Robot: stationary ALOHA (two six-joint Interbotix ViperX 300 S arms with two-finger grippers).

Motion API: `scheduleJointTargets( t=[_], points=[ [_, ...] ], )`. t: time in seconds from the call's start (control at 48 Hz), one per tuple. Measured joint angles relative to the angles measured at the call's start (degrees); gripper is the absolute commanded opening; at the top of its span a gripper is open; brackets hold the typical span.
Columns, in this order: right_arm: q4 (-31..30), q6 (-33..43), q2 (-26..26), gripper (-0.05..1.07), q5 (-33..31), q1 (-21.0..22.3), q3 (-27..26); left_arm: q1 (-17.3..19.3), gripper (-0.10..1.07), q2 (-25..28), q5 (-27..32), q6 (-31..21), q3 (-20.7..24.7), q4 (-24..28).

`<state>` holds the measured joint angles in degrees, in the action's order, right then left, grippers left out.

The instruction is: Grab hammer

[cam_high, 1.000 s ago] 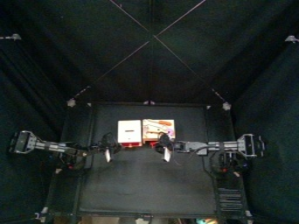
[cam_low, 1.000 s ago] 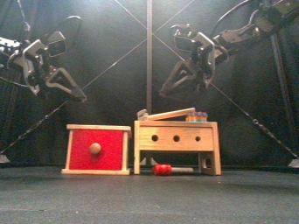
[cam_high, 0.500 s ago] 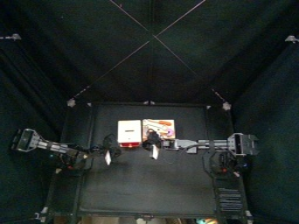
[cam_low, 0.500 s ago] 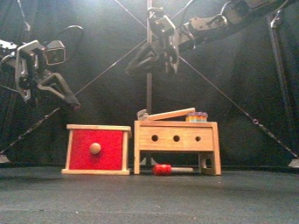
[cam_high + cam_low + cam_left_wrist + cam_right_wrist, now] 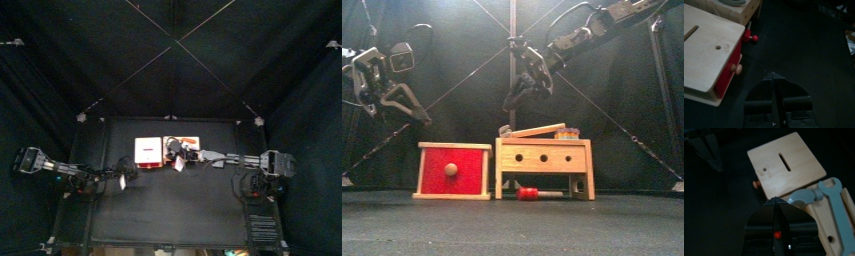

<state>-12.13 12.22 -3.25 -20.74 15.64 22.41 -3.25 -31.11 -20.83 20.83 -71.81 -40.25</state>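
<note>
From where I stand, the thing to fetch looks to be the small toy hammer with a grey head and a pale wooden handle (image 5: 529, 193). It lies on its side on top of the light wooden toy workbench with round holes in its front (image 5: 543, 155), just beside the red-fronted wooden box with a round knob (image 5: 454, 170). It is small and partly shadowed, so I am judging its shape more than seeing it. A grey toy wrench (image 5: 827, 193) lies on top of the bench and is not what is wanted. The left pincer (image 5: 402, 100) hangs high above the box's side of the desk, clenched and empty. The right pincer (image 5: 523, 98) hovers well above the bench and carries nothing, but whether it is released or clenched I cannot tell. I would expect the hammer to be light, stiff and not fragile. Painted wood is likely smooth, so it could slide or roll off its round head if nudged. The handle seems the better place to take hold, across its width close to the head. The bench top lies beneath it, so I think an approach from above would be needed, not a low one from the front
</note>
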Motion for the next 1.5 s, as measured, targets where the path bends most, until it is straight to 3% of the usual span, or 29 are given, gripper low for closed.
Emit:
scheduleJointTargets(
  t=[0.208, 0.438, 1.083, 1.5],
  points=[
    [-5.4, -0.1, -0.3, 0.69, -5.1, 1.1, -0.3, 4.2, 0.36, 0.0, -0.1, -0.1, 0.0, 4.0],
    [-6.5, -0.3, -0.3, 0.79, -6.7, 2.3, 0.0, 7.9, 0.36, 0.0, -0.1, -0.3, -0.2, 7.3],
    [-7.7, -0.7, 1.5, 0.77, -8.8, 2.7, 1.5, 8.7, 0.36, 0.0, -0.1, -0.4, -0.4, 7.6],
    [-9.3, -0.5, 1.5, 0.59, -8.8, 2.7, 1.5, 8.8, 0.36, 0.0, 0.0, -0.4, -0.4, 7.5]
  ],
)
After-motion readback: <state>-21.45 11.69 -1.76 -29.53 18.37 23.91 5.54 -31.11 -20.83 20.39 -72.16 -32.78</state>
